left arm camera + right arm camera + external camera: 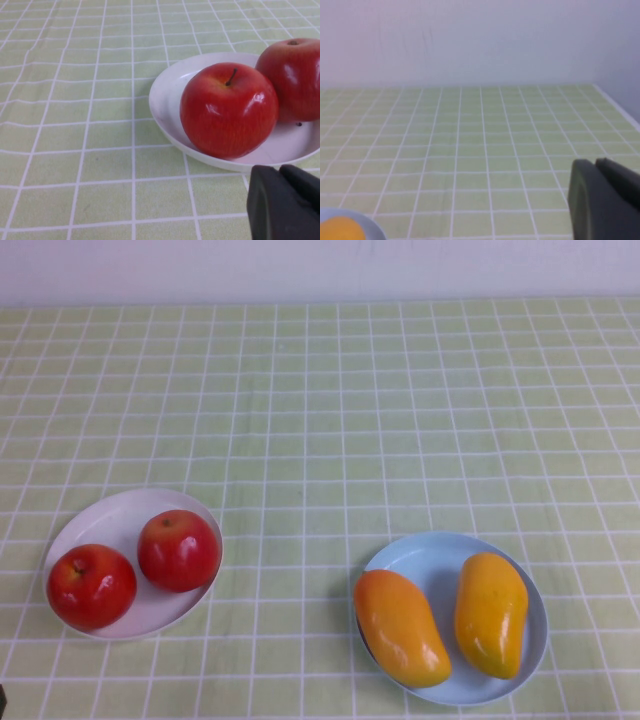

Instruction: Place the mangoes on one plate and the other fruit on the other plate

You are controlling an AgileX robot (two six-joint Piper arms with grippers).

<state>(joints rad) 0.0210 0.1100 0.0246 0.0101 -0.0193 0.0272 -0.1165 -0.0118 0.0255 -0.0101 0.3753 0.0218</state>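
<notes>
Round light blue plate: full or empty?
Full: round light blue plate holds both glossy yellow-orange mangoes, side by side.

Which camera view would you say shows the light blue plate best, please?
The high view: the light blue plate appears whole there, holding both mangoes. The right wrist view catches only a sliver of its rim beside the shut right gripper. The left wrist view misses it, showing the white plate, apples and shut left gripper.
</notes>
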